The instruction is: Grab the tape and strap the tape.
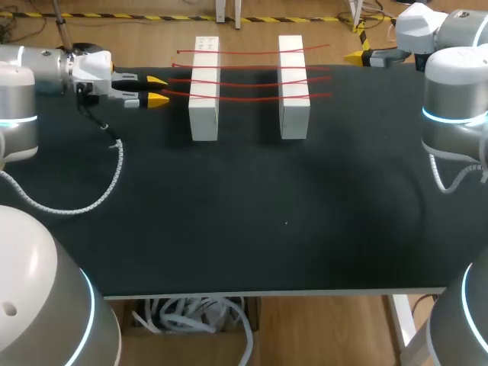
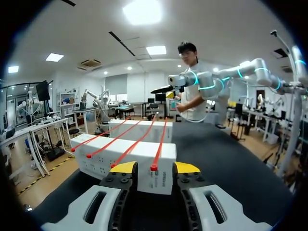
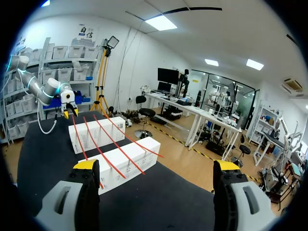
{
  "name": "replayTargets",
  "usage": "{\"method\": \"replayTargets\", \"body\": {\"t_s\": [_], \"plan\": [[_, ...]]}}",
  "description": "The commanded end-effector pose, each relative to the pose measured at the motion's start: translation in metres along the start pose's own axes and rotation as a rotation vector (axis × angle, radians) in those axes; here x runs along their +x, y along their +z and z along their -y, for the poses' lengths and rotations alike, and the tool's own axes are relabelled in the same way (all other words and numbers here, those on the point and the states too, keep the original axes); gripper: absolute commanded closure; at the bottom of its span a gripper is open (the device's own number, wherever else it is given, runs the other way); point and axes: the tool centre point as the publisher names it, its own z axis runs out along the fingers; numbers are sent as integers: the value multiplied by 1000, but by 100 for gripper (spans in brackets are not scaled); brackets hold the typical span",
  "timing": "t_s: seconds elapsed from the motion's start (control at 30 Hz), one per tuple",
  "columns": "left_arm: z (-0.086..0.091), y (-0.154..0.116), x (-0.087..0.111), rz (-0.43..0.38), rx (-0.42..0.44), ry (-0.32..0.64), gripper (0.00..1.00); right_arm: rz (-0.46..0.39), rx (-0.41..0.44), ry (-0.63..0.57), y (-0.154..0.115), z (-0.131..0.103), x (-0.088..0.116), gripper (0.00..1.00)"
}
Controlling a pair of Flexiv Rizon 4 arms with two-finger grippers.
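Note:
Several red tape straps (image 1: pixel 252 82) lie side by side across two white boxes, the left box (image 1: pixel 203 91) and the right box (image 1: pixel 293 88), at the back of the black table. My left gripper (image 1: pixel 158 90) hovers just left of the left box. It is open, and the nearest strap's end (image 2: pixel 154 167) sits between its yellow tips without touching them. My right gripper (image 1: pixel 357 55) is at the table's far right rear edge, wide open and empty. From its wrist view the straps (image 3: pixel 106 154) and boxes (image 3: pixel 125 163) lie ahead of it, with my left gripper (image 3: pixel 67 111) beyond them.
The black table top (image 1: pixel 267 221) stretches in front of the boxes. A coiled grey cable (image 1: pixel 107 183) hangs from my left arm over the table's left side. My right arm's base (image 1: pixel 454 114) stands at the right edge.

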Motion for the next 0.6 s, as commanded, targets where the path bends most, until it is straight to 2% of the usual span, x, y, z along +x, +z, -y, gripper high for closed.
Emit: {"method": "replayTargets", "body": {"t_s": [0.03,0.3,0.37,0.47,0.6], "plan": [[-2,1,-3,-11,6,1,69,0,0,0,0,0,0,0],[-3,1,-3,-15,2,-2,73,0,0,0,0,0,0,0],[-3,1,-3,-17,1,-2,77,0,0,0,0,0,0,0],[-4,1,-3,-18,1,-3,73,0,0,0,0,0,0,0],[-3,3,-3,-25,3,1,80,0,0,0,0,0,0,0]]}}
